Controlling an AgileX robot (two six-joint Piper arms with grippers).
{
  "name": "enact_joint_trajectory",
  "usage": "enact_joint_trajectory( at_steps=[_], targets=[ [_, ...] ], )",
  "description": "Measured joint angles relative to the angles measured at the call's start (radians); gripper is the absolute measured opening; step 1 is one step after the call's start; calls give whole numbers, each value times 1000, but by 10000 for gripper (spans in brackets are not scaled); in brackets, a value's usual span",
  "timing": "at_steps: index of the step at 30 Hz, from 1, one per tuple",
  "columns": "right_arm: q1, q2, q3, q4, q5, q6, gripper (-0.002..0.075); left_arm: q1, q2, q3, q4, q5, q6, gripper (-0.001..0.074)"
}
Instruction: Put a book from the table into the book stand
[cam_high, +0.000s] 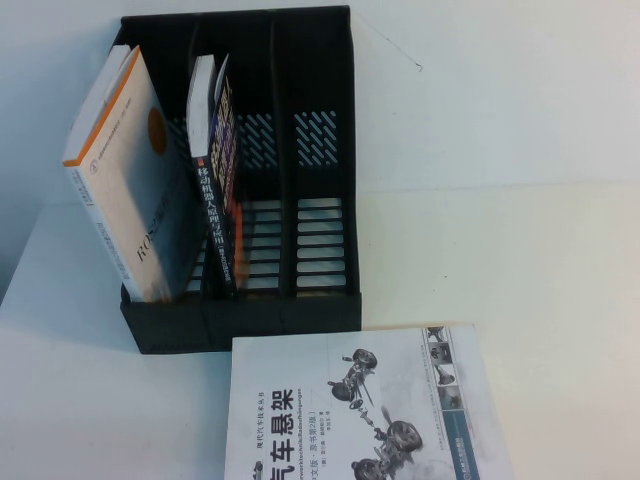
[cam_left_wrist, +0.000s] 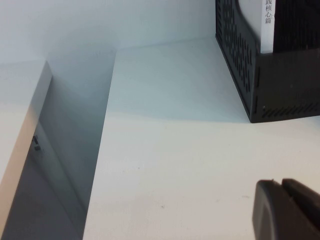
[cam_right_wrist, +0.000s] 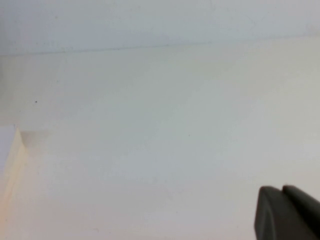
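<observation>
The black book (cam_high: 222, 170) stands upright, leaning a little, in the middle compartment of the black book stand (cam_high: 320, 300) at the back left of the white table (cam_high: 500, 250). Neither gripper shows in the high view. In the left wrist view my left gripper (cam_left_wrist: 282, 183) is shut and empty, low over bare table, with the stand's perforated corner (cam_left_wrist: 240, 65) some way beyond it. In the right wrist view my right gripper (cam_right_wrist: 282, 189) is shut and empty over bare table.
A white-and-orange book (cam_high: 125, 170) stands in the stand's left compartment; its spine (cam_left_wrist: 268, 25) shows in the left wrist view. A white car-suspension book (cam_high: 350, 410) lies flat in front of the stand. The table's left edge (cam_left_wrist: 102, 150) drops into a gap.
</observation>
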Motion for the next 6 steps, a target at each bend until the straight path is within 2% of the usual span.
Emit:
enact_joint_trajectory(
  at_steps=[6],
  targets=[
    [2,0,0,0,0,0,0,0,0,0,0,0,0,-3]
  ],
)
